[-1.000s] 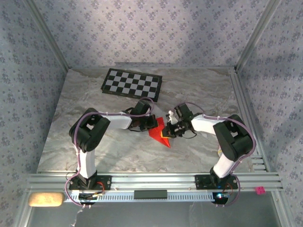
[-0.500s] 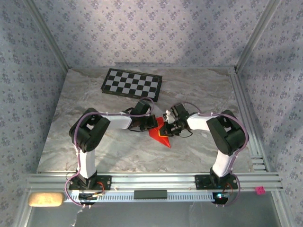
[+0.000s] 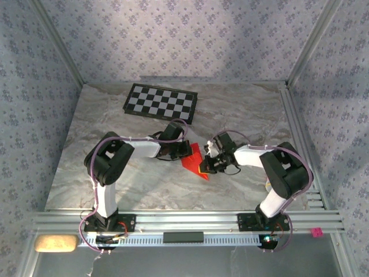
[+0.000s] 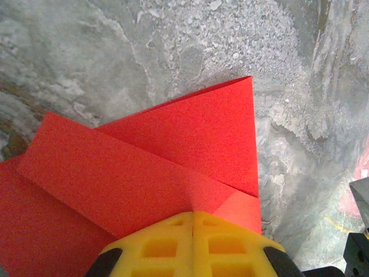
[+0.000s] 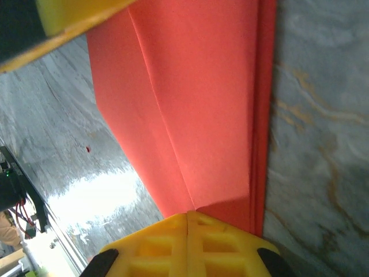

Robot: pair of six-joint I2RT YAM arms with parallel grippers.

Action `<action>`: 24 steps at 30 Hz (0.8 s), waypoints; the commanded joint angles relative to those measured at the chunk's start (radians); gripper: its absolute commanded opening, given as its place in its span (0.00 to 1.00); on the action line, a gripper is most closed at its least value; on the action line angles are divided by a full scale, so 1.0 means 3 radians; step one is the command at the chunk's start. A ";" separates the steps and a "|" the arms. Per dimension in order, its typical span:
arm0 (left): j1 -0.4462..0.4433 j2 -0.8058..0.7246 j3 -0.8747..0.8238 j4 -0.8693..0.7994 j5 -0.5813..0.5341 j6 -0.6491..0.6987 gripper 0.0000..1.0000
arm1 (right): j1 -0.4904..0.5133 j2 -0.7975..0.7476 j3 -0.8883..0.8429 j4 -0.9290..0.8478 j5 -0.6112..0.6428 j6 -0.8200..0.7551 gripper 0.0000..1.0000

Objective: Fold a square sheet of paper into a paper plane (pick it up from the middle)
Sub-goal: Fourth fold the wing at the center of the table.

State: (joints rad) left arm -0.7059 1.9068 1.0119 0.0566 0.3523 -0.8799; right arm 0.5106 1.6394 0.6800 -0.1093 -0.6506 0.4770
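Now the right gripper [image 3: 206,165], closed and empty, has slid down-frame along the creased bright red square sheet of paper [image 3: 193,160] at mid-frame, while the closed left gripper [image 3: 185,151] pins its upper-left edge, so a fold is probably being sharpened.

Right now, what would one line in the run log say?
stage: folding underway | square sheet of paper: creased, flat on table | left gripper: shut, on the paper | right gripper: shut, at folded edge
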 commanded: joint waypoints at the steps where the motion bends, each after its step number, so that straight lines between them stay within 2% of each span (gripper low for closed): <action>1: 0.0064 0.0142 -0.0061 -0.0205 -0.0218 0.0054 0.06 | -0.0044 -0.0107 -0.0184 -0.0250 -0.0050 -0.0080 0.03; 24: 0.0072 0.0153 -0.0050 -0.0191 -0.0198 0.0044 0.07 | -0.0104 -0.0712 -0.0748 -0.0425 0.0152 0.0005 0.04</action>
State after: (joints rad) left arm -0.7040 1.9076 1.0119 0.0574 0.3557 -0.8799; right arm 0.4854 1.4418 0.4889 -0.1238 -0.6418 0.4744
